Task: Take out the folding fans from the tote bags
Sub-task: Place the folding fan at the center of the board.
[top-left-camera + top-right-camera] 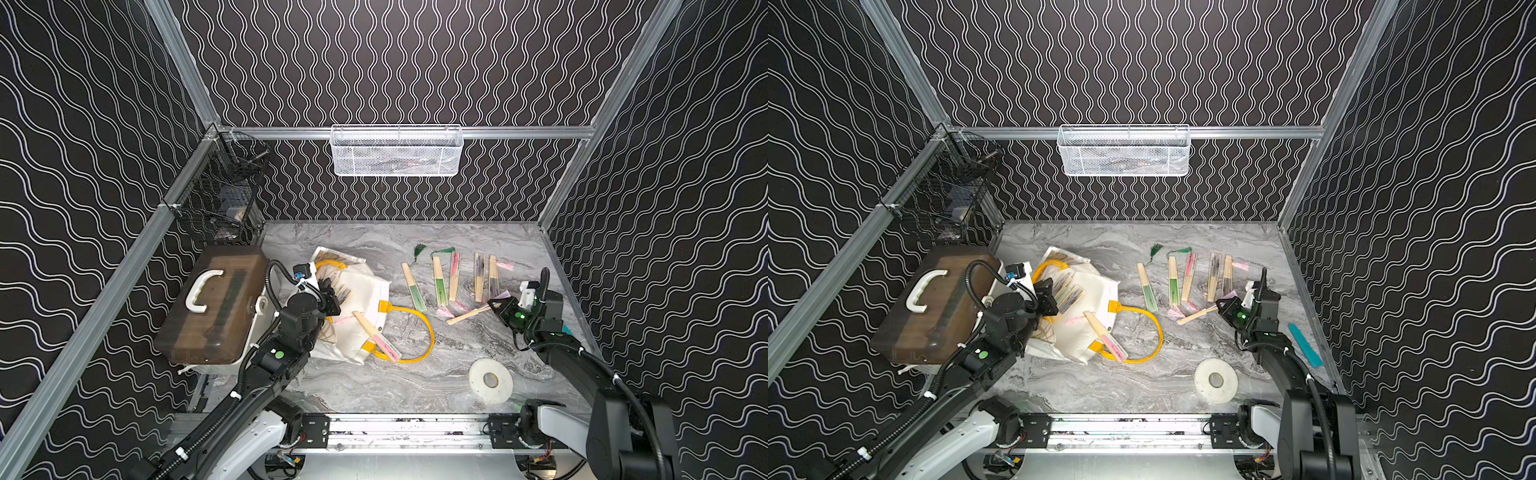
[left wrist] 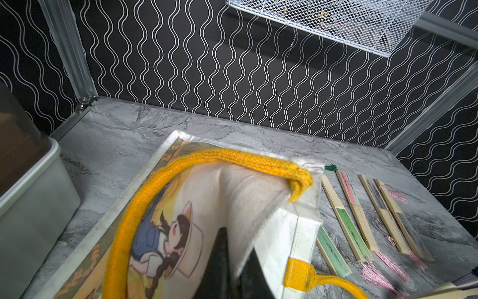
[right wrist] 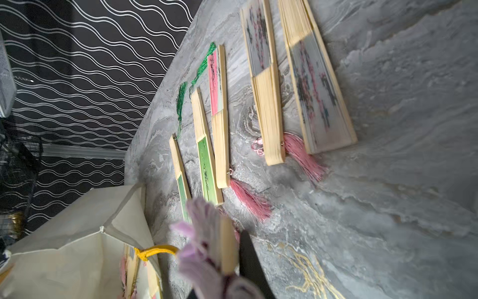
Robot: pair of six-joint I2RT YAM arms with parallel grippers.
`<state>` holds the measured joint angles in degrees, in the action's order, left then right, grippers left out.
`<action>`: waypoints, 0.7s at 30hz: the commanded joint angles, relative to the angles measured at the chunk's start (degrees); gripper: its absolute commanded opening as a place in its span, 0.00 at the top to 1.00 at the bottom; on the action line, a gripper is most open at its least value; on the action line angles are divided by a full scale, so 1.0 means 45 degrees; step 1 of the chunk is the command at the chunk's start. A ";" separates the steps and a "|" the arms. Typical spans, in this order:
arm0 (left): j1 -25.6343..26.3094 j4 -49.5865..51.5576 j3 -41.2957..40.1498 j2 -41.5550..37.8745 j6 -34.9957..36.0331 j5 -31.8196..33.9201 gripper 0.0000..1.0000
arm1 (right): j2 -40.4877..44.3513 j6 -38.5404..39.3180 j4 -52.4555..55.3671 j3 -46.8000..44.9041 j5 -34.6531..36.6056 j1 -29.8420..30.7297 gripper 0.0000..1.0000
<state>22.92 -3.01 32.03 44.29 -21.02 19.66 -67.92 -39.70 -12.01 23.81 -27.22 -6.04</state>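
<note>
Left wrist view shows the left gripper [image 2: 236, 266] pressed together on a lifted fold of white canvas at the mouth of one of the tote bags [image 2: 258, 196], with a yellow handle [image 2: 207, 158] curving over the cartoon print beneath. In both top views the tote bags lie overlapped on the grey marble table [image 1: 415, 374], just beside the brown-lidded box [image 1: 216, 307] at the robot's left; a few fans [image 1: 1069, 293] poke out of the bag mouth right at the left gripper's tip; a pink fan [image 1: 376, 336] lies slantwise on top of the canvas, near a yellow loop that rests on the table. The right gripper [image 1: 498, 306] pinches a purple fan [image 1: 467, 316] by its folded end, the bamboo end pointing toward the bags; whether that end touches the table cannot be told; the right wrist view shows the purple folds and a bamboo rib against a black finger [image 3: 249, 259]. Five fans [image 1: 454, 276] lie side by side toward the back of the table, between the bags and the right gripper: two green, one pink, two with dark ink folds; some carry green or pink tassels. A white tape roll [image 1: 490, 380] sits near the front, well apart from the fans; a teal bar [image 1: 1305, 345] lies along the table's right edge; a white mesh basket [image 1: 397, 151] hangs on the back rail.
</note>
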 commanded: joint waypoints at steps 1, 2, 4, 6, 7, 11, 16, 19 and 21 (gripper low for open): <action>-0.0015 -0.0582 0.0108 0.0003 -0.0188 0.0034 1.00 | -0.0841 0.0080 -0.0618 -0.0155 -0.1106 -0.0497 0.84; -0.0022 -0.0611 0.0108 0.0026 -0.0177 0.0032 1.00 | -0.1111 0.0159 -0.0543 -0.0155 -0.1209 -0.0578 0.84; -0.0014 -0.0655 0.0108 0.0039 -0.0197 0.0026 1.00 | -0.1430 0.0321 -0.0299 -0.0135 -0.1175 -0.0616 0.84; -0.0019 -0.0698 0.0089 0.0068 -0.0198 0.0006 1.00 | -0.1587 0.0437 -0.0017 -0.0155 -0.0819 -0.0629 0.84; -0.0015 -0.0718 0.0089 0.0081 -0.0229 0.0008 1.00 | -0.1604 0.0489 0.0196 -0.0155 -0.0537 -0.0643 0.79; -0.0014 -0.0775 0.0089 0.0166 -0.0223 -0.0038 1.00 | -0.1659 0.0369 0.0968 0.0084 0.0307 -0.0727 0.62; -0.0015 -0.0797 0.0069 0.0150 -0.0201 -0.0034 1.00 | -0.1665 0.0329 0.1810 0.0352 0.1157 -0.0724 0.56; -0.0015 -0.0758 0.0051 0.0085 -0.0177 0.0026 1.00 | -0.1344 0.0298 0.2356 0.0459 0.1663 -0.0732 0.56; -0.0023 -0.0741 0.0069 0.0049 -0.0164 0.0021 1.00 | -0.0899 0.0587 0.2750 0.0612 0.1717 -0.0727 0.56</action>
<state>22.90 -3.81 32.01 44.86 -21.06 19.29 -73.58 -38.30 -2.83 25.47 -21.98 -9.39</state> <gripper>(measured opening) 0.088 0.440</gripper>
